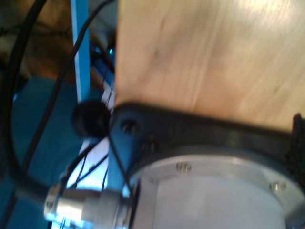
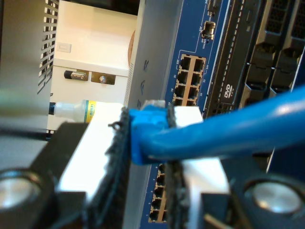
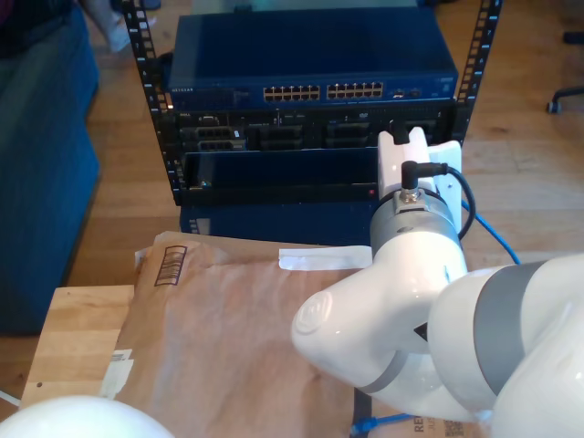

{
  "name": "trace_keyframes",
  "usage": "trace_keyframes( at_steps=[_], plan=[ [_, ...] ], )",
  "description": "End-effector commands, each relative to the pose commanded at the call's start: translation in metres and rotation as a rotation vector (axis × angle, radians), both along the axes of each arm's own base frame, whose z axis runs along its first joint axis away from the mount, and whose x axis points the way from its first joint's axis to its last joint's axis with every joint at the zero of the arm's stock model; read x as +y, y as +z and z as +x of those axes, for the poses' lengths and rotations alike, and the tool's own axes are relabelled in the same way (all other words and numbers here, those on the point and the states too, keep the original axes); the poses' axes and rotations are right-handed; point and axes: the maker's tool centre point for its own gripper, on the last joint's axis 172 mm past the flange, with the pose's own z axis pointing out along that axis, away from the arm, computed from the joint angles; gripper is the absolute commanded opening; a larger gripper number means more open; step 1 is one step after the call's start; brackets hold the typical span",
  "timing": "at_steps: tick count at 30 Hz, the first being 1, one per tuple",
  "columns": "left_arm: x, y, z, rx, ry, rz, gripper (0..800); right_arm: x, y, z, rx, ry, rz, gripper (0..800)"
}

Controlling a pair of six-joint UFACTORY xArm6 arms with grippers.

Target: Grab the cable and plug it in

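1. The cable (image 2: 224, 131), thin and bright blue, is pinched between the fingers (image 2: 190, 119) of my second gripper (image 2: 147, 124). They are closed narrow on it just behind its plug (image 2: 148, 113), which points toward the port rows of the blue switch (image 2: 193, 76).
2. In the exterior view the white arm (image 3: 415, 228) reaches toward the rack at the far side, and more blue cable trails past it on that view's right (image 3: 493, 233) and along the near edge (image 3: 374, 423).
3. We judge the cable light and limp: it will sag and twist, so only the short stretch at the plug steers well. The present hold, close behind the plug, looks like the right place.
4. The jacket looks smooth, so it could slide through the pads under a push. The plug's small latch tab is probably fragile, and a skewed entry could bend it.
5. The first wrist view is blurred. It shows a bare wooden board (image 1: 209, 52), dark robot wiring (image 1: 28, 119) and a metal connector (image 1: 81, 205); we cannot tell how the fingers of my first gripper stand.
6. Room is tight ahead: the ports sit closely packed, with the switch's own grey casing just beside them and dark server fronts (image 2: 271, 47) on the other side. In the exterior view the paper-covered worktop (image 3: 228, 319) lies near, right up close to the rack front, with room above it to back off.
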Motion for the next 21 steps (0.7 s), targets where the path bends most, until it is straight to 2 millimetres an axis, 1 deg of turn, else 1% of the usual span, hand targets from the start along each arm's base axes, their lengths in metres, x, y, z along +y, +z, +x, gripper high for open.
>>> trace_keyframes(
  at_steps=[2, 4, 7, 11, 12, 17, 21],
  plan=[
    [-0.001, -0.006, 0.001, -0.003, -0.001, 0.005, 800, 0.0, -0.001, 0.0, 0.001, 0.0, -0.001, 2],
    [0.0, -0.006, 0.001, -0.003, 0.001, 0.006, 800, 0.002, 0.0, 0.0, 0.001, 0.005, 0.0, 2],
    [0.0, -0.006, 0.001, -0.004, 0.001, 0.005, 800, 0.011, -0.002, -0.003, 0.004, 0.022, -0.003, 2],
    [0.0, -0.006, 0.001, -0.004, 0.001, 0.005, 800, 0.02, 0.003, -0.004, -0.005, 0.038, 0.003, 2],
    [0.0, -0.006, 0.001, -0.003, 0.0, 0.005, 800, 0.021, 0.007, -0.003, -0.01, 0.039, 0.006, 2],
    [0.0, -0.006, 0.001, -0.004, 0.001, 0.005, 800, 0.025, 0.01, -0.005, -0.014, 0.05, 0.004, 2],
    [0.0, -0.006, 0.001, -0.004, 0.001, 0.005, 800, 0.03, 0.007, -0.009, -0.009, 0.062, -0.001, 2]
  ],
)
